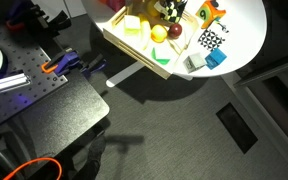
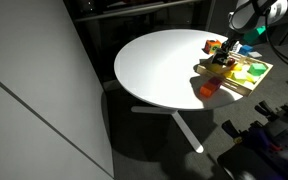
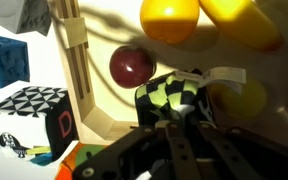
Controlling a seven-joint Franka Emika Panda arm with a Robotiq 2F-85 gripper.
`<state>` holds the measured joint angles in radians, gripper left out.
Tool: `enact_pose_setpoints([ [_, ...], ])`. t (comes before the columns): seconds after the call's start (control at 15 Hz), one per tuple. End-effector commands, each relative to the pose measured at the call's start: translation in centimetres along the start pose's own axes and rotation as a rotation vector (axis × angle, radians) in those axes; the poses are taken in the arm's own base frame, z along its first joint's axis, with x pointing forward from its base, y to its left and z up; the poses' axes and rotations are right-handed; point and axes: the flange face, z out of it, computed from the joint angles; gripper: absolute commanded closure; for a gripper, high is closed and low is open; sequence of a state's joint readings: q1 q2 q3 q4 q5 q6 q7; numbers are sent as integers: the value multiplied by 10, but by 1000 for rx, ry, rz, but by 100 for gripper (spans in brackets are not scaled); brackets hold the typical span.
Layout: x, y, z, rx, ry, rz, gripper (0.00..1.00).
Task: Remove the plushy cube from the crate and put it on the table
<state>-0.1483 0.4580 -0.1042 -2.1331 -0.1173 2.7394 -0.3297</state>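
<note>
Evidently the plushy cube [image 3: 179, 98], checked in black and yellow-green with a white tag [image 3: 220, 73] at its far right corner, is lying inside the crate [image 3: 80, 62]. It is seen in the wrist view directly ahead of the gripper [image 3: 181, 130]. The jaws are placed low over its near face, but whether they are closed on it or only set around it cannot be told.

The cube is judged to be light, soft and compressible. A hold across two opposite flat faces, taken deep, would be preferred; the tag should be avoided.

Room is tight. A dark red ball [image 3: 132, 66] lies just left of the cube, and yellow pieces [image 3: 170, 18] lie farther off. The low wooden wall stands to the left and must be cleared by lifting. Beyond it, a blue cube [image 3: 6, 62] and a black-and-white cube [image 3: 29, 122] are on the table [image 2: 154, 60], while wide bare top is shown in an exterior view.
</note>
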Motion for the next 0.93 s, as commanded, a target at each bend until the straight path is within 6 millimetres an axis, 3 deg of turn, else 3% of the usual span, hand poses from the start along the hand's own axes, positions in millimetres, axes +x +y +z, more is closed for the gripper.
enact_pose_setpoints([
  [0.0, 10, -14, -22, -32, 63, -11, 96],
  [0.6, 23, -75, -35, 7, 164, -93, 96],
  [0.87, 22, -91, -47, 14, 200, -95, 96],
])
